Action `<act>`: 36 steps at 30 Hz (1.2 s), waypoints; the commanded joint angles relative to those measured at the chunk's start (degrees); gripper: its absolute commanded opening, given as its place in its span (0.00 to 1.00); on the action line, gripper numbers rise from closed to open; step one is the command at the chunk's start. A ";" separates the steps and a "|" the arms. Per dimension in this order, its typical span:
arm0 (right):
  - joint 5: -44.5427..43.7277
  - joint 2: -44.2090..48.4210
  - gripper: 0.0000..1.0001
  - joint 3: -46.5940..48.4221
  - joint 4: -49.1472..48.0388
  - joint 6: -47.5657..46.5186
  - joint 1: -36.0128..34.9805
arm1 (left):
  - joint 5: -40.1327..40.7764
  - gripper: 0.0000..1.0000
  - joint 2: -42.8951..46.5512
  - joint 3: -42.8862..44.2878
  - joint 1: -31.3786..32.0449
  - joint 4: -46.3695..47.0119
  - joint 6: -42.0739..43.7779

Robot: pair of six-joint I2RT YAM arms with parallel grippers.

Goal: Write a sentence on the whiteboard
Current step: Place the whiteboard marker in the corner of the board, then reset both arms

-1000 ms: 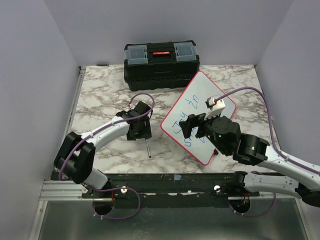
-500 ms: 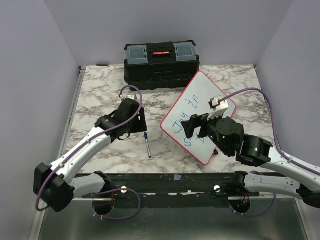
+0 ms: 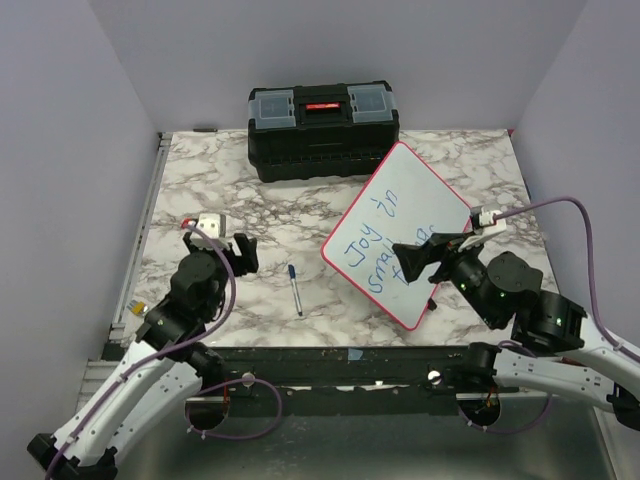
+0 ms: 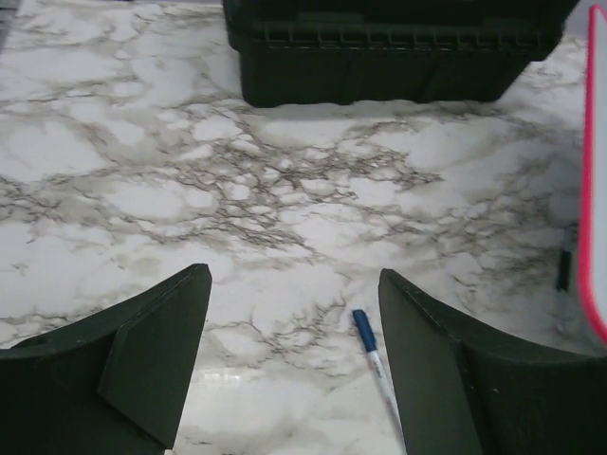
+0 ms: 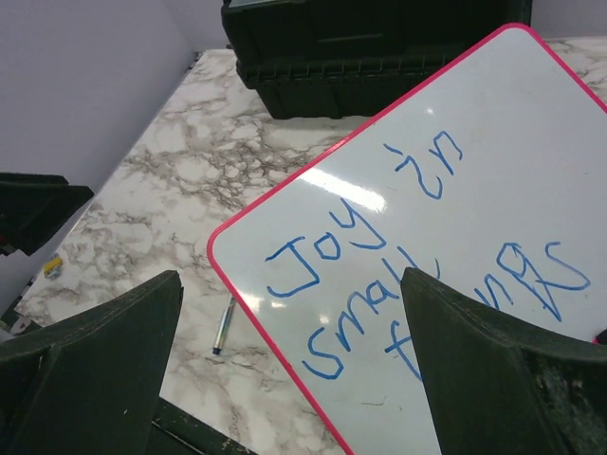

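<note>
The whiteboard (image 3: 412,185), white with a red-pink rim, lies tilted on the marble table right of centre. Blue handwriting on it reads "Joy in small things" (image 5: 379,284). A blue-capped pen (image 3: 295,290) lies loose on the table just left of the board's near corner. It also shows in the left wrist view (image 4: 375,358) and the right wrist view (image 5: 223,325). My left gripper (image 3: 218,252) hangs open at the left, well short of the pen, nothing between its fingers (image 4: 294,275). My right gripper (image 3: 415,262) hovers open over the board's near part, holding nothing (image 5: 291,276).
A black toolbox (image 3: 322,130) with a red latch stands shut at the back centre, just behind the board's far corner. The board's pink rim (image 4: 593,190) shows at the right of the left wrist view. A metal rail (image 3: 140,240) runs along the table's left edge.
My left arm has risen and shifted a little left, away from the pen, which stays on the table. My right arm has shifted slightly to the right, uncovering more of the writing.
</note>
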State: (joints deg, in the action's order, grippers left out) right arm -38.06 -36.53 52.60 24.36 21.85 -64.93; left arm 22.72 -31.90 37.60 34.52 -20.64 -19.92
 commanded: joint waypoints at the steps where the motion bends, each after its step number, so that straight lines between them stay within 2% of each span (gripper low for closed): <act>1: -2.13 2.16 1.00 -2.08 4.57 1.12 -0.37 | 14.75 0.78 9.70 -14.16 -0.15 19.53 14.20; 4: -2.42 3.41 1.00 -2.82 6.31 2.45 -0.30 | 18.75 0.79 12.20 -20.41 -1.77 30.20 19.42; 9: -2.26 5.37 1.00 -3.43 7.98 3.81 -0.32 | 12.53 0.77 8.87 -23.77 -8.50 36.95 19.13; 14: -2.44 6.42 1.00 -4.00 9.06 4.55 -0.36 | 9.98 0.75 1.03 -21.75 -12.64 38.72 17.97; 19: -3.11 7.56 1.00 -4.74 10.44 5.49 -0.30 | 6.97 0.76 -8.96 -23.62 -14.40 52.62 21.41; 26: -2.66 10.30 1.00 -5.57 12.29 6.78 -0.34 | 2.28 0.76 -23.66 -22.93 -18.07 67.46 24.67; 32: -2.12 11.21 1.00 -5.84 12.37 6.77 -0.36 | -0.47 0.77 -33.91 -21.15 -20.34 74.83 27.36; 34: -2.01 11.38 1.00 -6.00 12.33 6.76 -0.30 | -2.93 0.77 -35.94 -20.99 -21.42 74.59 26.45; 36: -1.80 11.44 1.00 -6.21 11.99 6.51 -0.29 | -4.14 0.79 -39.02 -22.64 -22.39 80.74 27.07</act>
State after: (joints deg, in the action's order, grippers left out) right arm -39.35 -25.80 47.48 35.51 27.79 -64.93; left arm 23.99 -66.43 15.42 14.11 48.03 5.74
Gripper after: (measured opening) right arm 0.998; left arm 0.771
